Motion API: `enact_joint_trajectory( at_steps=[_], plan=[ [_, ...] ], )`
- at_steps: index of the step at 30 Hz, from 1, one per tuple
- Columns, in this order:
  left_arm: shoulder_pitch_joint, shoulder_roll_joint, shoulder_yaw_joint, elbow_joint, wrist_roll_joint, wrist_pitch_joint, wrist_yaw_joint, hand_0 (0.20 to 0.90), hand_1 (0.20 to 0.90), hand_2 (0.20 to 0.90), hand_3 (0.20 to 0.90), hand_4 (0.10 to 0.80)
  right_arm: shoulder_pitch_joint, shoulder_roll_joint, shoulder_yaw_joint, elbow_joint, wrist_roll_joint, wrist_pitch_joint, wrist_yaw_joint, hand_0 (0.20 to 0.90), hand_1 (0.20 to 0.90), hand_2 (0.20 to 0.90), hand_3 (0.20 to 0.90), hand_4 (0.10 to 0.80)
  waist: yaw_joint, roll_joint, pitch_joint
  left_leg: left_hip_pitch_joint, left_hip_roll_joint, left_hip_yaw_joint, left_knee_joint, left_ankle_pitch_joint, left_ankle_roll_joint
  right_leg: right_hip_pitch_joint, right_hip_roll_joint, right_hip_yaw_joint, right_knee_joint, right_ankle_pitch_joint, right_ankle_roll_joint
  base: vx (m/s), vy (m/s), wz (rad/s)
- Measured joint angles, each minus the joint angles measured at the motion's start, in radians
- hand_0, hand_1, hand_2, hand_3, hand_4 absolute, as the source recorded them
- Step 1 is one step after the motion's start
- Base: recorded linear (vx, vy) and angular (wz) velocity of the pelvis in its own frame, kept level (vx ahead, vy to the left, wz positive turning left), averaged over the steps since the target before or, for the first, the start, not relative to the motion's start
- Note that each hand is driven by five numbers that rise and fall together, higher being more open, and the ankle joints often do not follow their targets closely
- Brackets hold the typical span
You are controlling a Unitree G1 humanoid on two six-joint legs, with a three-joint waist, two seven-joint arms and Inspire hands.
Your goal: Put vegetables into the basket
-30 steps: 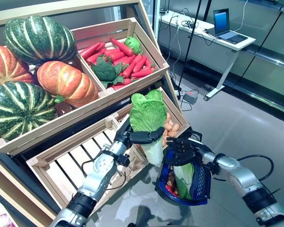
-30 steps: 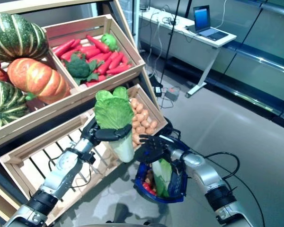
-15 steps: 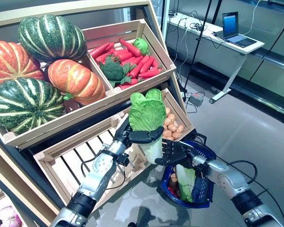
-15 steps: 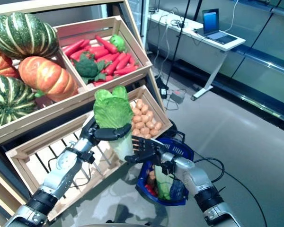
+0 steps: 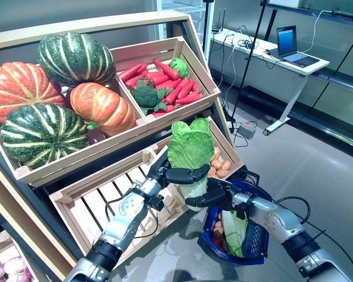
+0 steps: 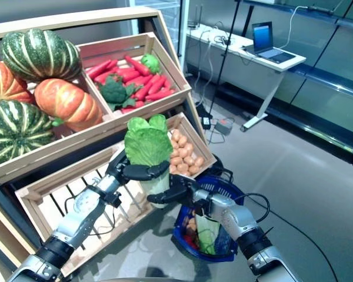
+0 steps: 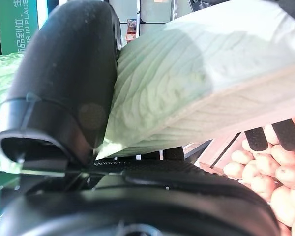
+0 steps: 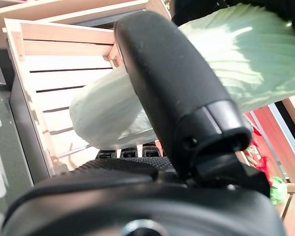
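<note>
My left hand is shut on a green leafy cabbage and holds it upright in front of the stand's lower crates. In the left wrist view its thumb presses across the pale leaves. My right hand reaches in from the right and is open at the cabbage's white base. Its thumb lies against that base. The blue basket stands on the floor just right of both hands. In it lie another pale green cabbage and small red and orange vegetables.
The wooden stand's slatted lower crate is behind my left arm. A crate of potatoes is right behind the held cabbage. A white desk with a laptop stands at the back right, with grey floor before it.
The camera has shifted. My right hand has moved from the basket's rim to the cabbage's base, and its fingers are still spread. My left hand keeps its hold.
</note>
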Motion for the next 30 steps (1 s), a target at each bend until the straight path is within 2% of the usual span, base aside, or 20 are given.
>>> enact_joint_trajectory(
  at_steps=[9, 17, 18, 19, 20, 30],
  plan=[
    [0.000, 0.004, -0.008, 0.010, -0.060, 0.001, -0.027, 0.300, 0.300, 0.300, 0.300, 0.400, -0.001, 0.001, 0.013, 0.016, 0.038, 0.001, -0.001, 0.900, 0.900, 0.900, 0.900, 0.800, 0.003, -0.005, -0.004, 0.000, 0.000, -0.001, 0.000, 0.001, 0.000, 0.000, 0.000, 0.000, 0.000, 0.001, -0.001, 0.000, 0.000, 0.00],
    [0.000, 0.013, -0.024, 0.013, -0.104, 0.049, -0.034, 0.300, 0.300, 0.300, 0.300, 0.400, -0.014, 0.012, 0.041, 0.079, 0.103, 0.001, -0.011, 0.900, 0.900, 0.900, 0.900, 0.800, 0.003, -0.016, -0.016, -0.002, 0.000, -0.001, 0.000, 0.001, 0.000, -0.001, 0.000, 0.000, 0.000, 0.001, -0.001, 0.016, 0.002, 0.00],
    [0.000, 0.013, -0.024, 0.015, -0.119, 0.053, -0.034, 0.300, 0.300, 0.300, 0.300, 0.400, -0.014, 0.010, 0.048, 0.079, 0.126, 0.000, -0.017, 0.547, 0.547, 0.547, 0.547, 0.565, 0.003, -0.017, -0.017, -0.002, 0.000, -0.001, 0.000, 0.001, 0.000, -0.001, 0.000, 0.000, 0.000, 0.001, -0.001, 0.032, 0.008, 0.00],
    [0.000, 0.014, -0.024, 0.016, -0.125, 0.057, -0.034, 0.300, 0.300, 0.300, 0.300, 0.400, -0.014, 0.010, 0.054, 0.079, 0.135, 0.000, -0.023, 0.547, 0.547, 0.547, 0.547, 0.565, 0.003, -0.017, -0.017, -0.002, 0.000, -0.001, 0.000, 0.001, 0.000, -0.001, 0.000, 0.000, 0.000, 0.001, -0.001, 0.000, 0.000, 0.00],
    [0.000, 0.015, -0.024, 0.016, -0.125, 0.059, -0.034, 0.300, 0.300, 0.300, 0.300, 0.400, -0.013, 0.009, 0.065, 0.081, 0.164, 0.000, -0.033, 0.300, 0.300, 0.300, 0.300, 0.400, 0.003, -0.017, -0.017, -0.002, 0.000, -0.001, 0.000, 0.001, 0.000, -0.001, 0.000, 0.000, 0.000, 0.001, -0.001, 0.000, 0.000, 0.00],
    [-0.001, 0.021, -0.033, 0.017, -0.217, 0.077, -0.034, 0.300, 0.300, 0.300, 0.300, 0.400, -0.013, 0.015, 0.101, 0.082, 0.167, -0.031, -0.048, 0.300, 0.300, 0.300, 0.300, 0.400, 0.004, -0.005, -0.026, -0.014, -0.001, -0.007, 0.000, 0.003, 0.000, -0.008, -0.001, 0.000, 0.000, 0.001, -0.001, 0.006, 0.000, 0.01]
  ],
)
